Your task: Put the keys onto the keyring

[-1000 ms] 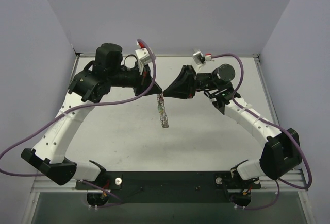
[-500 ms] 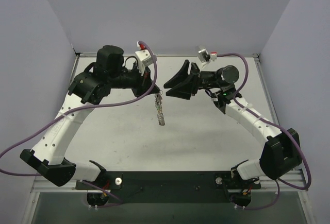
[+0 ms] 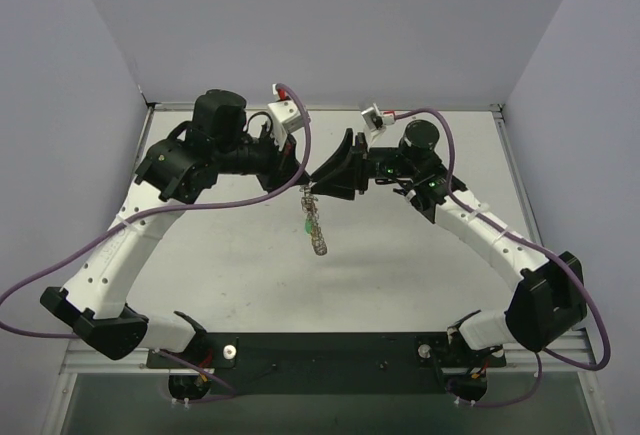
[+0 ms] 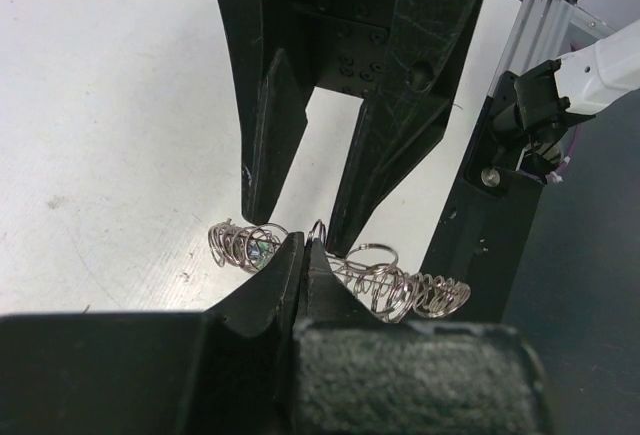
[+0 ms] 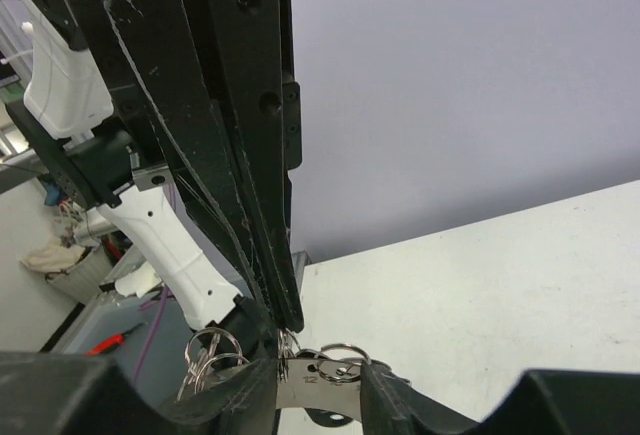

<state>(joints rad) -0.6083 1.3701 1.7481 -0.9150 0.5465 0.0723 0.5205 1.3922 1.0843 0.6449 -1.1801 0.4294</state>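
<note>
The keyring [image 3: 316, 230] is a hanging string of silvery wire rings. My left gripper [image 3: 303, 184] is shut on its top ring and holds it above the table. A small green piece [image 3: 306, 223], maybe a key head, sits among the rings. In the left wrist view my shut fingertips [image 4: 305, 247] pinch one ring, with rings [image 4: 400, 290] spread to both sides. My right gripper [image 3: 317, 179] is open, tip to tip with the left. Its fingers [image 5: 245, 395] straddle a flat silver tag marked 12 [image 5: 318, 387] and a ring [image 5: 342, 359]. Other keys are not in view.
The white table [image 3: 400, 255] lies below the hanging rings. Grey walls stand close at the left [image 3: 60, 105], right and back. The two arms' black wrists [image 3: 235, 150] meet over the middle of the table.
My right gripper drew back and opened wide half a second ago, then moved left again onto the left gripper's tips. The ring string swung slightly. The left arm hardly moved.
</note>
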